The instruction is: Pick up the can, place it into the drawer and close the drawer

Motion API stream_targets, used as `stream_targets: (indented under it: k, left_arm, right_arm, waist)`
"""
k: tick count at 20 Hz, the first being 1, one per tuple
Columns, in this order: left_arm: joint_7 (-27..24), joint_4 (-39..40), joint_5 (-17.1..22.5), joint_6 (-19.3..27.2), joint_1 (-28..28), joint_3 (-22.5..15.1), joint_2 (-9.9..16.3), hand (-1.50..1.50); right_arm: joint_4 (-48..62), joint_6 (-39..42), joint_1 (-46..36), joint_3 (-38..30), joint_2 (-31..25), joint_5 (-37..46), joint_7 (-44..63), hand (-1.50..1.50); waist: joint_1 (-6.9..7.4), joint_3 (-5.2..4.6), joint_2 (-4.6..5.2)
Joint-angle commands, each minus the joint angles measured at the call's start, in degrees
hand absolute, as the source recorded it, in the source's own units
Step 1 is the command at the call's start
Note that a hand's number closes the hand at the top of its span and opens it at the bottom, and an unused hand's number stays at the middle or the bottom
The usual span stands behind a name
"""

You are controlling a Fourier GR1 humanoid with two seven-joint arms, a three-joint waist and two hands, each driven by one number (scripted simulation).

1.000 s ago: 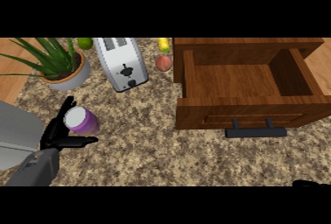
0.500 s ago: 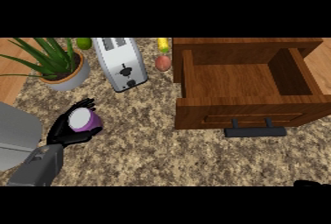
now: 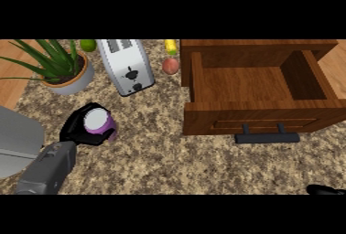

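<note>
From the head view I see my left hand (image 3: 79,130) wrapped around the can (image 3: 99,123), black fingers curled about its purple side with the pale round top facing up at me; the can sits in that grasp over the speckled counter (image 3: 155,160), left of centre and well apart from the drawer (image 3: 260,87). The grey forearm runs in from the lower left edge. The drawer is wooden and pulled open at the right, its inside bare wood, its dark bar handle (image 3: 267,137) sticking out at the front toward me. Between hand and drawer there is only counter. Up at the back a toaster (image 3: 125,66) lies at a slant, with a potted plant (image 3: 57,68) to its left, a green fruit (image 3: 88,44) just behind the pot, and a reddish fruit (image 3: 171,66) plus something yellow (image 3: 171,46) tucked between toaster and drawer. A grey rounded shape (image 3: 17,141) fills the left edge beside my forearm. Of my right hand (image 3: 324,190) only a dark tip shows at the lower right corner, and I cannot tell how its fingers are set
</note>
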Motion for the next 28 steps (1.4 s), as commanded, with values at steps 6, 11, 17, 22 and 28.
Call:
stream_targets:
  k: [6,11,17,22,28]
  left_arm:
    - [1.6,-1.7,4.9,17.5,-3.8,4.5,-10.4,1.50]
    - [3.2,-6.5,5.6,18.5,-5.3,3.0,-14.0,1.50]
    - [15.1,-17.0,5.4,21.3,-8.7,-0.7,-15.5,1.50]
    - [25.3,-25.3,6.0,23.2,-12.6,-5.7,-15.8,1.50]
    - [36.3,-38.6,13.1,26.3,-12.2,-13.9,-15.8,1.50]
  right_arm:
    - [0.5,-0.2,0.1,-0.8,0.1,0.9,-1.2,-1.50]
    - [-2.2,-0.6,-0.6,-0.3,-0.4,1.1,2.4,-1.50]
    - [-5.1,-0.7,0.6,-4.9,-1.9,-2.7,4.8,-1.50]
    - [-4.3,-1.9,-1.5,-2.0,-1.2,1.2,5.3,-1.50]
    - [-2.2,-2.9,-1.1,-0.2,1.5,4.2,1.7,-1.50]
  waist:
    - [0.57,0.11,-0.31]
    - [0.94,0.12,-0.45]
    - [1.61,0.18,-0.95]
    - [2.00,0.17,-1.03]
    - [1.95,0.16,-1.00]
